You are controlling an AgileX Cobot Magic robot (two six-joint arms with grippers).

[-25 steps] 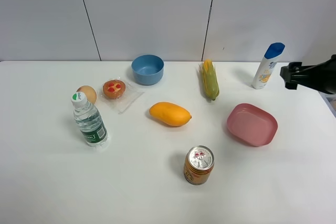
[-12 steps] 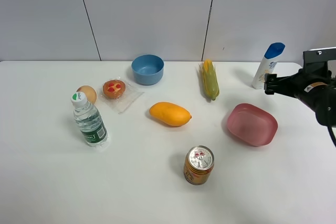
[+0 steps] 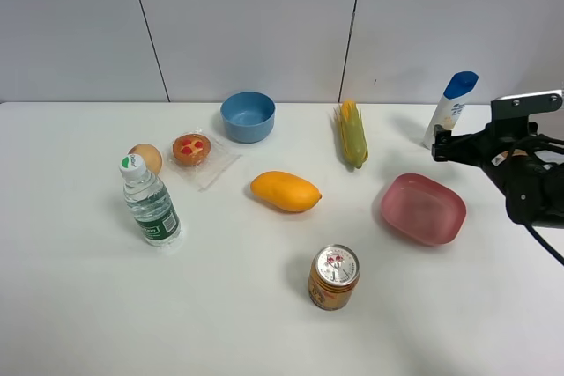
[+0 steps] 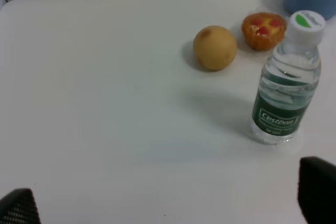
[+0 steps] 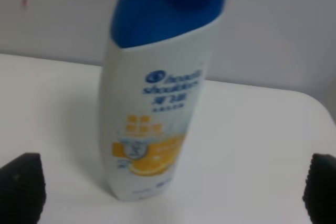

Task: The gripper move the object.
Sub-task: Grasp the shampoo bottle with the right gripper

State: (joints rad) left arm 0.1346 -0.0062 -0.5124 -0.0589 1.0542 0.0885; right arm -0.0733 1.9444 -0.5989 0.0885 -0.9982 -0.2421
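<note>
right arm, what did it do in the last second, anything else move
The right hand moved left from the exterior view's right edge up to the shampoo bottle. It is open and aimed at the bottle, with nothing gripped yet. The bottle and all other items stayed put.

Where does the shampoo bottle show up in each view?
Exterior high: the shampoo bottle stands far right at the back, just beyond the right claw.
Left wrist: not in it.
Right wrist: the bottle stands upright and fills the middle, between the open claw's fingertips.
Shared landmark: its blue cap, in both views that show it.
</note>
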